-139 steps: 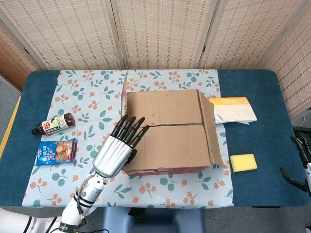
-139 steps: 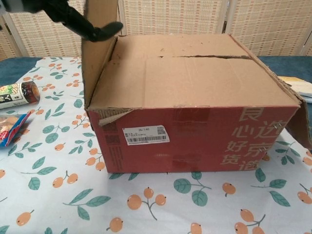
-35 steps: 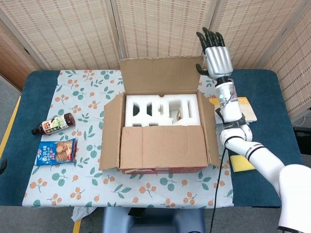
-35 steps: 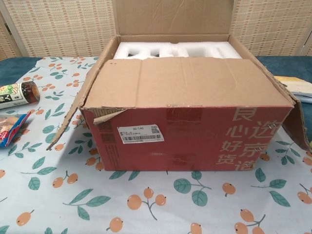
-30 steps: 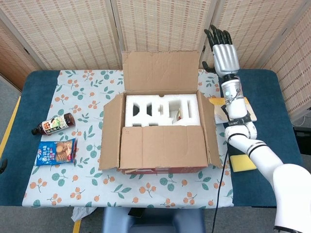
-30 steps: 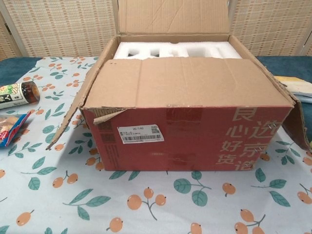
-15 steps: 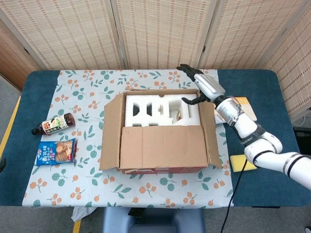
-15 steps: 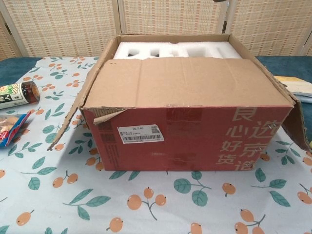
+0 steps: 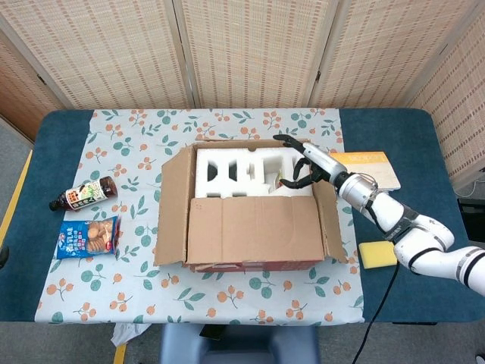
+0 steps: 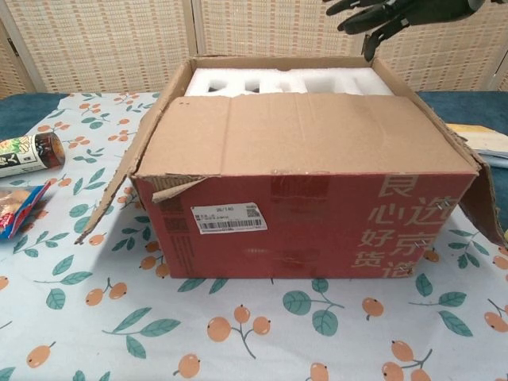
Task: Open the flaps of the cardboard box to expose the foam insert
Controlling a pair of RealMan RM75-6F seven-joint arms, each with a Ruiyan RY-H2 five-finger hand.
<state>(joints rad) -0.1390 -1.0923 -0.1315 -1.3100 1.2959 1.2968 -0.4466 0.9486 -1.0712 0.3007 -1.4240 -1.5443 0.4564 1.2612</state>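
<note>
— One flap left, is it?
— Yes. My right robot hand (image 9: 305, 161) has pushed the far flap back; now it hovers spread and empty over the foam insert (image 9: 250, 171). Only the near flap (image 9: 253, 229) still covers the cardboard box (image 10: 309, 226) mid-worktop.

Staged test room: woven screens (image 9: 250, 49) behind a cloth-covered table (image 9: 61, 129).

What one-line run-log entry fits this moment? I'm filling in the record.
right hand: open, above foam insert | left hand: just in view at left edge | cardboard box: near flap covering front half | foam: partly exposed
</note>
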